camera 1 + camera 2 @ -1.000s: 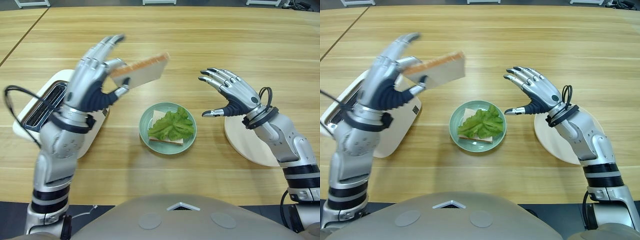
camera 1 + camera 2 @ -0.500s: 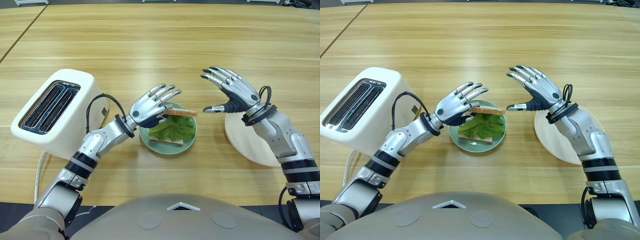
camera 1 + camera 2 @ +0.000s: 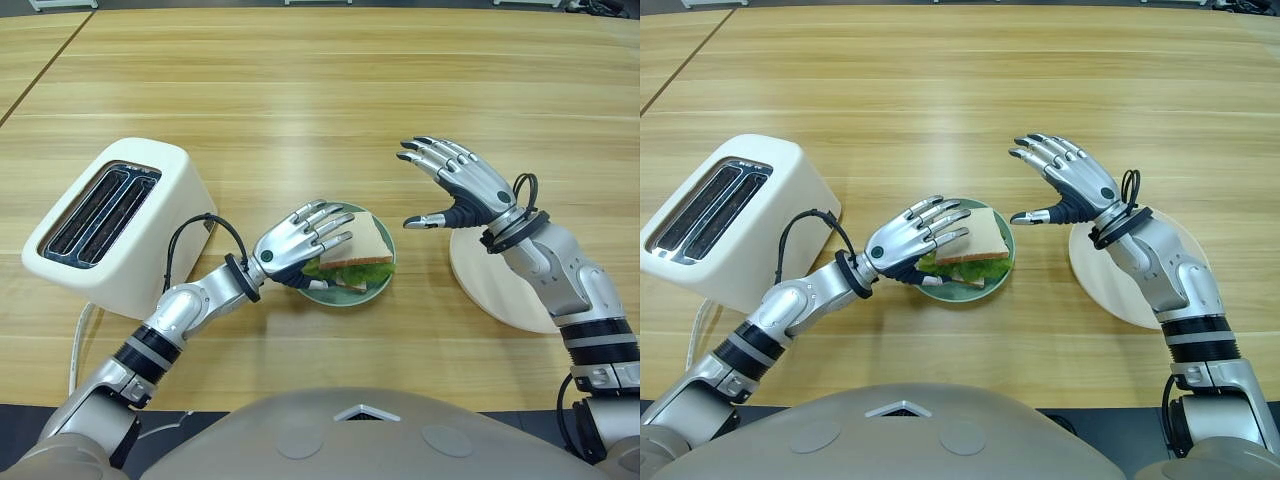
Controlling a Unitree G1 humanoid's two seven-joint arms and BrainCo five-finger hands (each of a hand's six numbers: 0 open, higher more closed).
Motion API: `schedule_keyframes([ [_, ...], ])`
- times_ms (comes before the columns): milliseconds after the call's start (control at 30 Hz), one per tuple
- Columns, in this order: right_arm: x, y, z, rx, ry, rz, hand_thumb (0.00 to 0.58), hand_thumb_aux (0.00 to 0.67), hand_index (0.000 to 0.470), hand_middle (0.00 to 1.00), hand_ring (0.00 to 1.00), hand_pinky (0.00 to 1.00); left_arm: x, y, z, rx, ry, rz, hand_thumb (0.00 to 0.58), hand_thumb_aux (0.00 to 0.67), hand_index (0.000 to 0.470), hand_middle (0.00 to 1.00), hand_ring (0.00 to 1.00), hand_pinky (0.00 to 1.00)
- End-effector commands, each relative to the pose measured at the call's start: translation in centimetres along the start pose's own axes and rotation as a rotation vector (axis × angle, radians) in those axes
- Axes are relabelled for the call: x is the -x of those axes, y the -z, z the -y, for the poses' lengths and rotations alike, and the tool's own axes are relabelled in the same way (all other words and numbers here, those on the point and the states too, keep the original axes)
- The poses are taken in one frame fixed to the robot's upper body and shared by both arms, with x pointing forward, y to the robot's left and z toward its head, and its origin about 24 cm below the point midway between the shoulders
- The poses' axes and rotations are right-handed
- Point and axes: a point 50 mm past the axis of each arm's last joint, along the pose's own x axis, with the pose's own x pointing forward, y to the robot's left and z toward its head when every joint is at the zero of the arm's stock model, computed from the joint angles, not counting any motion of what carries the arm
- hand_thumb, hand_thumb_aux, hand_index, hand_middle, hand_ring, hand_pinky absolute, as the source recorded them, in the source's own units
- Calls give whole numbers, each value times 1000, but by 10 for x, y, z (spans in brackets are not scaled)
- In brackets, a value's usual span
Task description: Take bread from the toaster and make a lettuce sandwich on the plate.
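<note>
A green plate (image 3: 345, 299) sits mid-table with a sandwich on it: a bottom slice, lettuce (image 3: 374, 269) and a top bread slice (image 3: 362, 238) lying flat on the lettuce. My left hand (image 3: 297, 240) hovers over the plate's left edge, fingers spread, their tips at the top slice's left side without gripping it. The white toaster (image 3: 110, 235) stands at the left, its slots dark and empty. Held above the table to the right of the green plate, my right hand (image 3: 462, 183) is open and holds nothing.
A larger white plate (image 3: 500, 290) lies bare on the right, partly under my right forearm. A black cable (image 3: 190, 226) loops beside my left wrist. The far half of the wooden table is open surface.
My left hand brought the bread slice down from above the toaster onto the lettuce and let it go. My right hand barely moved.
</note>
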Motion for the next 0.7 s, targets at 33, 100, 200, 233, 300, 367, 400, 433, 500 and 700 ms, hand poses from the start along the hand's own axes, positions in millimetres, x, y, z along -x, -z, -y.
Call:
schedule_keyframes([
  [33, 0, -4, -5, -1, -30, 19, 0, 0, 0, 0, 0, 0, 6, 11, -18, -30, -32, -50, 0, 0, 0, 0, 0, 0],
  [100, 1, -5, -7, -2, -47, 28, 0, 0, 0, 0, 0, 0, 6, 16, -28, -46, -61, -62, 0, 0, 0, 0, 0, 0],
  [200, 2, -9, -14, -41, -115, 64, 0, 0, 0, 0, 0, 0, 12, 17, -45, -9, -102, -87, 0, 0, 0, 0, 0, 0],
  [233, 4, -13, -20, -70, -160, 88, 0, 0, 0, 0, 0, 0, 18, 17, -49, 62, -113, -104, 0, 0, 0, 0, 0, 0],
  [300, 11, -22, -28, -104, -261, 161, 0, 0, 0, 0, 0, 0, 33, 13, -55, 281, -94, -140, 0, 0, 0, 0, 0, 0],
  [367, 18, -27, -24, -132, -301, 216, 0, 0, 0, 0, 0, 0, 52, 9, -57, 462, -17, -158, 0, 0, 0, 0, 0, 0],
  [400, 21, -27, -17, -148, -297, 230, 0, 0, 0, 0, 0, 0, 61, 7, -57, 517, 35, -167, 0, 0, 0, 0, 0, 0],
  [433, 24, -27, -10, -160, -293, 246, 0, 0, 0, 0, 0, 0, 71, 6, -56, 549, 105, -173, 0, 0, 0, 0, 0, 0],
  [500, 30, -29, -3, -177, -324, 273, 0, 0, 0, 0, 0, 0, 87, 1, -52, 592, 227, -178, 0, 0, 0, 0, 0, 0],
  [700, 47, -47, -28, -253, -530, 360, 0, 0, 0, 0, 0, 0, 105, -7, -51, 683, 346, -192, 0, 0, 0, 0, 0, 0],
])
